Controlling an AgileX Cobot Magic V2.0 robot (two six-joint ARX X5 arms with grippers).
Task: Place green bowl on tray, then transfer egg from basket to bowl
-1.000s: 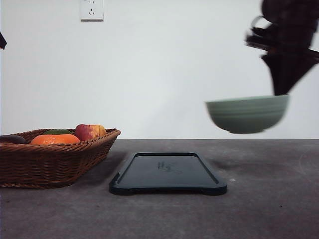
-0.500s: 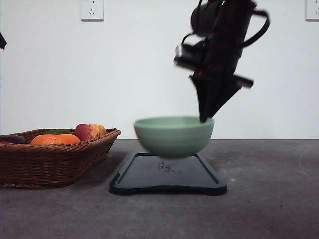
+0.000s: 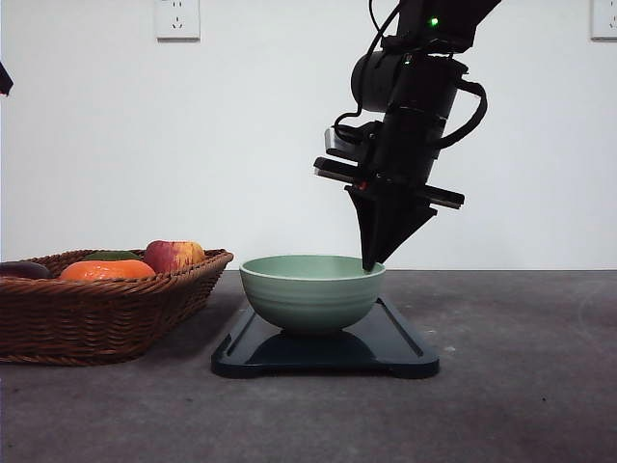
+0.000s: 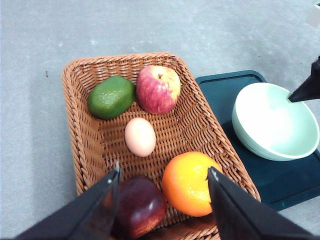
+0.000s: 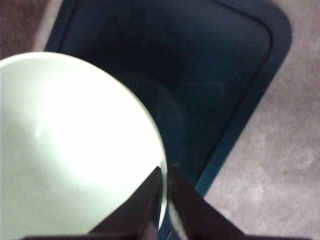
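The green bowl [image 3: 311, 292] is sitting upright on the tray [image 3: 405, 352], its base touching the dark surface, a little toward the tray's left end in the front view. The right gripper [image 3: 368, 264] is reaching down from above and pinching the bowl's right rim, one finger inside and one outside the wall, with the jaws pressed close on the thin edge in the right wrist view [image 5: 164, 200]. The left gripper [image 4: 164, 176] is hanging over the basket [image 4: 75, 130] with its jaws spread wide and nothing between them. The egg [image 4: 140, 136] is lying in the middle of the basket, apart from the fruit around it: an avocado [image 4: 110, 96] and an apple [image 4: 158, 88] on one side, an orange [image 4: 189, 183] and a dark red fruit [image 4: 141, 206] on the other, under the open fingers. The basket is standing just beside the tray on the grey table [image 3: 521, 405].
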